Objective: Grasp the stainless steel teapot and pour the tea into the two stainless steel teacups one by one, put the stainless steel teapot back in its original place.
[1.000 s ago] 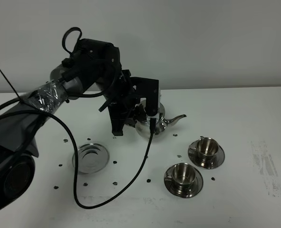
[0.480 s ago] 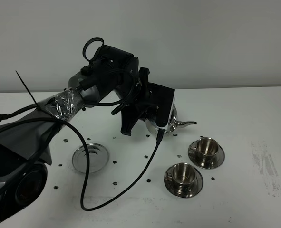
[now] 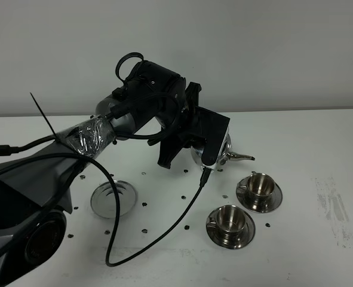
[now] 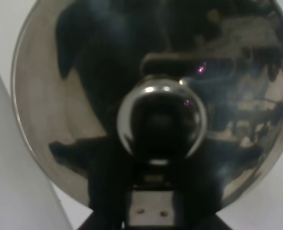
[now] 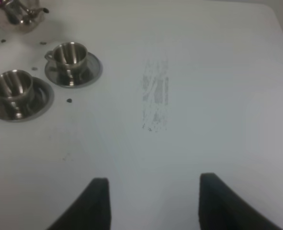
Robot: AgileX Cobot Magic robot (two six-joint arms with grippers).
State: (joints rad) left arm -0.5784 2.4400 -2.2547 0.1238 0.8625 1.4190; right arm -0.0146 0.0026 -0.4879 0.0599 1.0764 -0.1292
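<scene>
My left gripper (image 3: 207, 143) is shut on the stainless steel teapot (image 3: 225, 149) and holds it above the table. The spout points right, toward the farther teacup (image 3: 260, 186) on its saucer. The nearer teacup (image 3: 229, 219) stands on its saucer in front. The trivet disc (image 3: 113, 199) lies bare at the left. In the left wrist view the teapot's lid and knob (image 4: 160, 120) fill the frame. My right gripper (image 5: 153, 201) is open and empty over bare table, with both cups (image 5: 68, 56) (image 5: 12, 87) and the teapot (image 5: 14, 17) far from it.
A black cable (image 3: 182, 218) hangs from the left arm onto the table between the trivet and the cups. Small dark dots mark the table around them. A grey scuff patch (image 3: 331, 206) lies at the right.
My left arm has carried the teapot to the right and a little higher. Its spout is now closer to the farther cup. The cups and trivet have not moved.
</scene>
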